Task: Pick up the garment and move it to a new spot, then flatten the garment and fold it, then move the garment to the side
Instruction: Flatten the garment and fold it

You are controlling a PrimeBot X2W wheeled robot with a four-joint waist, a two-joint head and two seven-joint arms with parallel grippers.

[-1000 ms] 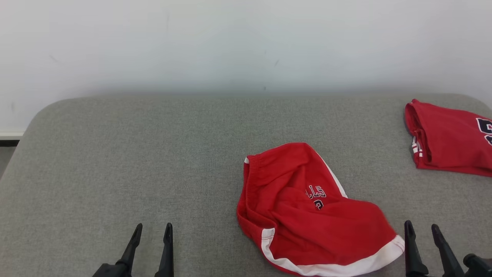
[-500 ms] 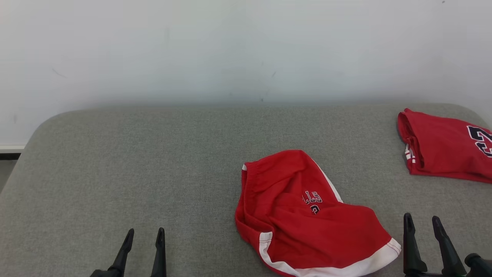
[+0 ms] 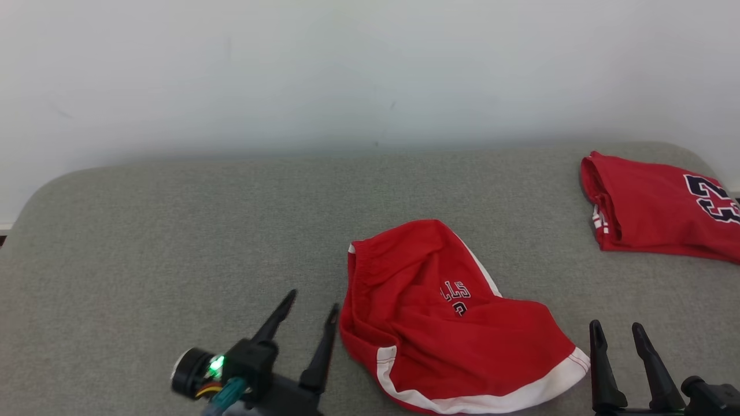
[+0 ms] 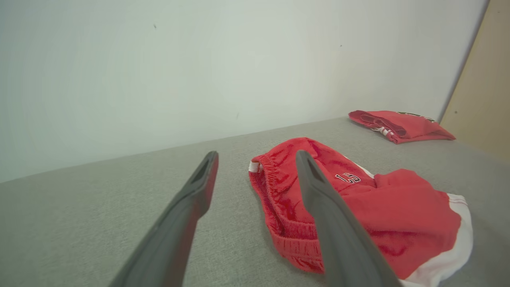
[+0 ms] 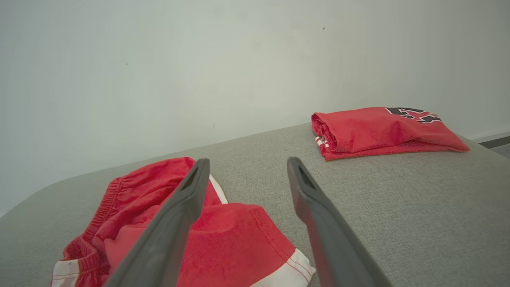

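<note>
The garment [image 3: 445,323] is a pair of red shorts with white trim and dark lettering, lying crumpled on the grey padded surface [image 3: 173,231], right of centre. In the left wrist view the garment [image 4: 358,199] lies just past my fingers; in the right wrist view the garment [image 5: 207,235] sits low and left. My left gripper [image 3: 312,309] stands open just left of the shorts' waistband, apart from the cloth, nothing between its fingers. At the lower right my right gripper [image 3: 617,332] is open too, beside the white hem.
A second red garment [image 3: 653,208], folded, with a dark number, lies at the far right of the surface, also as the folded garment [image 5: 382,129] in the right wrist view. A pale wall [image 3: 370,69] rises behind. The surface's left half is bare grey fabric.
My left gripper has moved up and to the right, close to the shorts' waistband, with its wrist now in sight. The head camera has shifted slightly. The right gripper stays put.
</note>
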